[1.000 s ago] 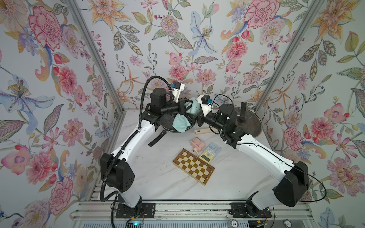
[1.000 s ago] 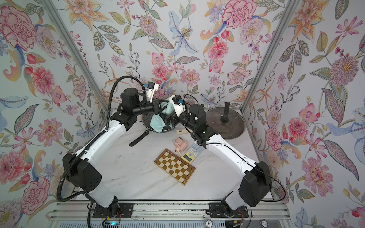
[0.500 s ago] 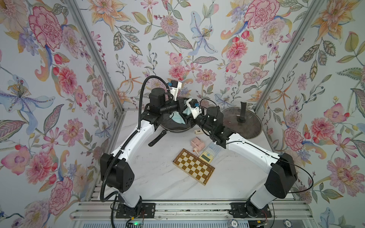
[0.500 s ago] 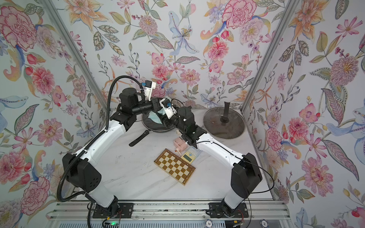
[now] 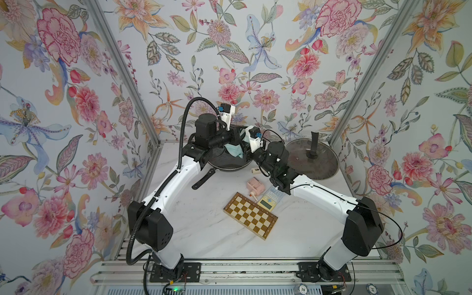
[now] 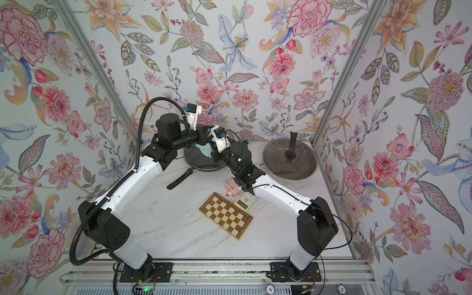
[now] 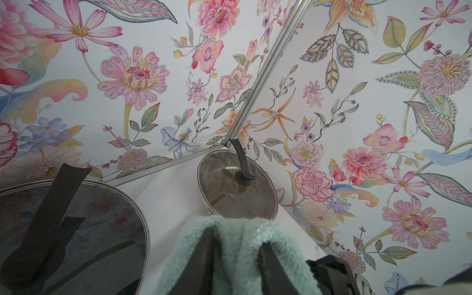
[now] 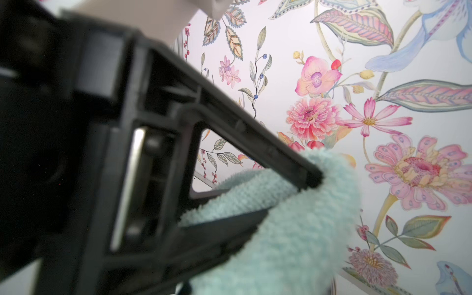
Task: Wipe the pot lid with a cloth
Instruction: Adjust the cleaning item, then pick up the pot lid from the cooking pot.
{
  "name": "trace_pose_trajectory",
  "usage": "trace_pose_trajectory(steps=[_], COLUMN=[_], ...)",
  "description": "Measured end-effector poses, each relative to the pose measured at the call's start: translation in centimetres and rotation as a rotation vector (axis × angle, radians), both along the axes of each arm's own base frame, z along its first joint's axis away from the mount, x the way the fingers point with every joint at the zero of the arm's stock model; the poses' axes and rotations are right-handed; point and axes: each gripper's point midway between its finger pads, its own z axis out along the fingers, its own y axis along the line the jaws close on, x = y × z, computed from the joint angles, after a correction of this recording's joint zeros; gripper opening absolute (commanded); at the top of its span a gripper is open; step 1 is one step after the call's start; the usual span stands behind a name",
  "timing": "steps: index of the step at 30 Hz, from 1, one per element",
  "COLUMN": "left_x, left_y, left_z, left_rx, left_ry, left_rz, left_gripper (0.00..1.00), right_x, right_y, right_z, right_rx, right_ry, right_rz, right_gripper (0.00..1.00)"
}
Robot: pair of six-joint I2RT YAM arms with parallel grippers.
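Note:
The pale mint cloth point(image 5: 235, 150) point(image 6: 205, 150) hangs bunched between my two grippers, above the dark pan at the back. My left gripper point(image 5: 240, 138) point(image 7: 236, 236) has its fingers point(image 7: 201, 258) apart, with the cloth point(image 7: 237, 255) draped over and between them. Reaching in from the right, my right gripper point(image 5: 246, 150) point(image 6: 214, 153) is shut on the cloth point(image 8: 293, 242); cloth and the left gripper's black frame hide its own jaws in the right wrist view. The pot lid point(image 5: 301, 158) point(image 6: 281, 161) point(image 7: 242, 201), glass with an upright black handle, lies in the back right corner, apart from both grippers.
The dark pan point(image 5: 224, 164) with a long black handle point(image 5: 203, 178) sits under the grippers. In front lie a pink gadget point(image 5: 255, 186), a calculator point(image 5: 268, 201) and a checkered board point(image 5: 250, 215). Floral walls close in on three sides.
My right arm shifted only a little at the cloth and its jaws closed on it. The left gripper's jaws have parted. The cloth sits higher and more bunched.

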Motion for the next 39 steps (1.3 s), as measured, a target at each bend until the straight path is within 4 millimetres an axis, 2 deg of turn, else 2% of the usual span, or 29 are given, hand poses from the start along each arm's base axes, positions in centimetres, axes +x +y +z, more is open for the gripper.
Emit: trace_pose_trajectory(steps=[4,6,9,13,15,18,20,22,25,28,32,35,39], left_x=[0.4,0.7,1.4,1.6,1.6,3.5,5.3,7.3,10.4,12.9,14.9,15.6,16.7], left_y=[0.5,1.0,2.2,2.8,2.5,4.6,6.3,7.4,8.1,8.3,8.1,7.9,8.0], left_z=[0.1,0.4,1.0,0.9,0.3,-1.9,-4.3,-6.8,-11.2,-15.9,-20.6,-22.0,-21.9], left_rx=[0.026,0.054,0.122,0.226,0.277,0.375,0.430,0.470,0.532,0.609,0.652,0.641,0.610], left_ry=[-0.014,-0.031,-0.076,-0.156,-0.203,-0.252,-0.255,-0.248,-0.238,-0.217,-0.200,-0.207,-0.248], left_rz=[0.036,0.065,0.132,0.158,0.149,0.230,0.280,0.305,0.307,0.285,0.249,0.231,0.225], left_gripper=[0.44,0.59,0.71,0.88,0.90,0.92,0.92,0.94,0.94,0.94,0.94,0.95,0.95], right_x=[0.1,0.3,0.8,2.3,2.5,2.9,2.5,1.2,-1.3,-3.3,-5.1,-5.8,-5.9], right_y=[-0.2,-0.4,-1.3,-4.7,-6.7,-11.9,-15.9,-18.8,-21.7,-24.1,-26.6,-27.9,-28.8], right_z=[0.3,0.5,1.0,0.8,0.6,1.4,3.0,4.9,7.5,9.2,9.5,8.9,7.9], right_rx=[0.050,0.069,0.103,0.139,0.139,0.161,0.192,0.225,0.271,0.306,0.323,0.323,0.308], right_ry=[0.025,0.028,0.036,0.078,0.099,0.109,0.088,0.058,0.018,-0.006,-0.005,0.012,0.046], right_rz=[-0.001,-0.005,-0.021,-0.080,-0.120,-0.262,-0.366,-0.440,-0.518,-0.587,-0.677,-0.734,-0.792], right_gripper=[0.05,0.03,0.00,0.00,0.00,0.01,0.00,0.00,0.00,0.00,0.00,0.00,0.00])
